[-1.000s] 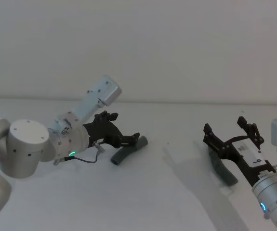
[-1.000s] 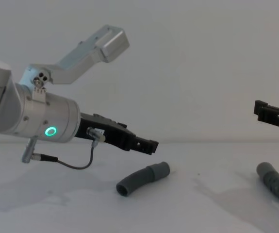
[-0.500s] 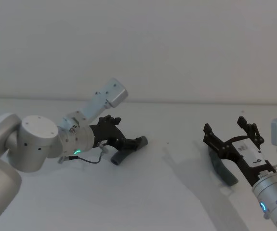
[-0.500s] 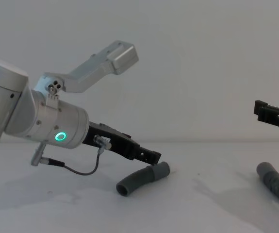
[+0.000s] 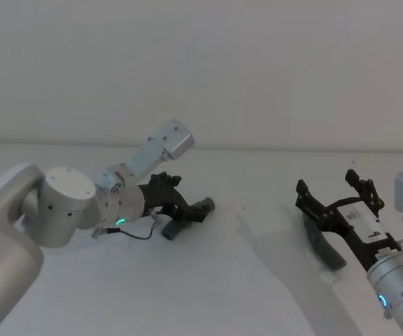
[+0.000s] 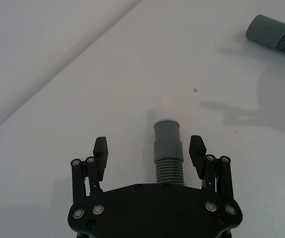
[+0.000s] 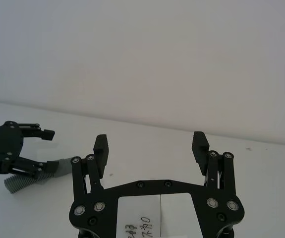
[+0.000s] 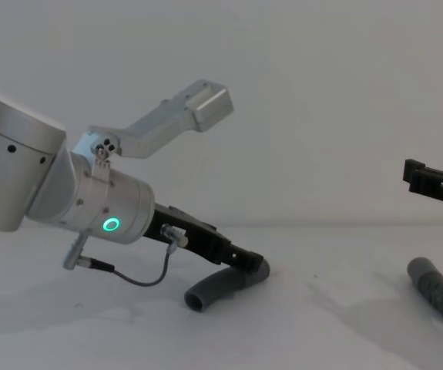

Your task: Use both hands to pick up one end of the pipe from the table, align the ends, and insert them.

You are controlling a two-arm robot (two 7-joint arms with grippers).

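Plain matt white table carries both hose pieces, with nothing else on it.

1. Right side, nearest the robot. The black two-fingered right gripper hangs above the table with its fingers spread wide. It holds nothing and touches nothing. The long dark grey ribbed hose piece lies flat just beneath and beside it, with its wide plain grey cuff turned toward the table centre. Judgement: the arm is staged over its own piece, so a short descent should suffice for a grasp.

2. Left side, farther out. The black two-fingered left gripper, on the silver arm with the green ring light, reaches forward and down to table level. Its fingers are released and straddle the short curved dark grey ribbed hose piece, one on each side, where ribs meet smooth cuff. A gap shows between each pad and the hose.

3. The narrower grey tip projects beyond the fingertips. Judgement: gripping behind the cuff leaves the tip free for insertion. Closing is the next requirement.
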